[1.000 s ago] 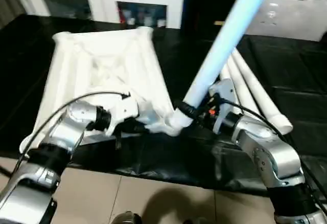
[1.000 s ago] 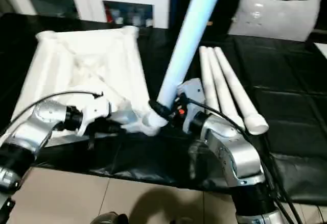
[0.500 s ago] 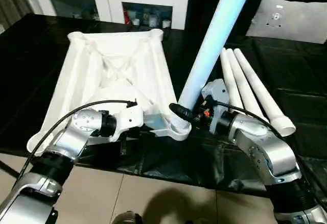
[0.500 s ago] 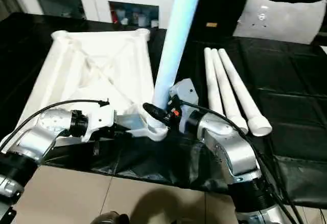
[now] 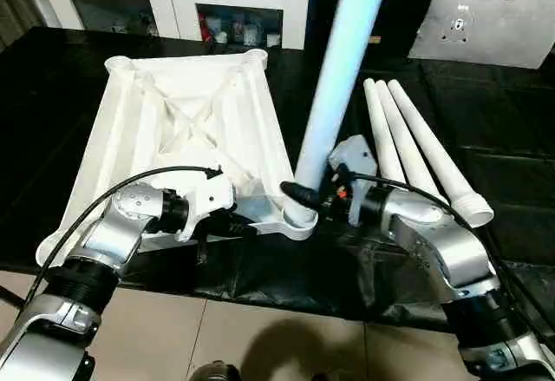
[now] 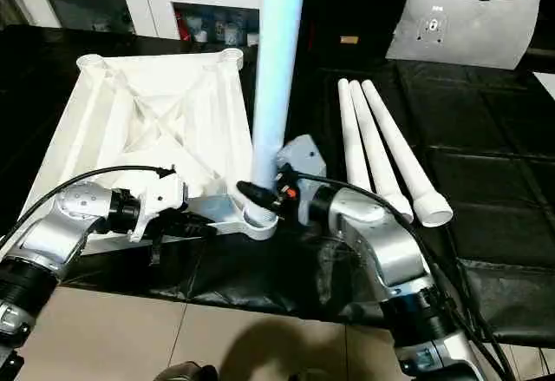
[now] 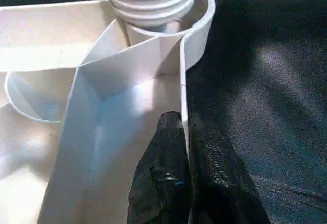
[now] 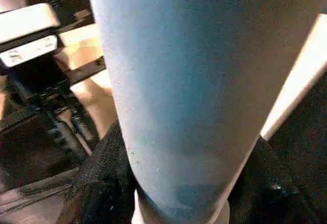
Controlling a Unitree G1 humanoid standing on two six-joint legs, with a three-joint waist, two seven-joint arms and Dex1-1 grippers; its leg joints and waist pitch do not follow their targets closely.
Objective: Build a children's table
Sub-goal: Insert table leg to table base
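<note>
Here the right fingers (image 6: 260, 192) pinch the upright leg (image 6: 276, 77) in the tabletop's (image 5: 186, 129) near-right socket (image 5: 299, 216); left fingers (image 7: 185, 137) pinch its rim.

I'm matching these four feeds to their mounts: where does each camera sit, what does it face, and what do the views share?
Left eye: on the head, looking down at the upturned table top; both silver forearms show.
Right eye: beside it, same scene, three spare legs on the workbench.
Left wrist: along the left hand pinching the top's rim.
Right wrist: against the upright leg held by the right hand.
Shared: leg's threaded end at the corner socket.
</note>
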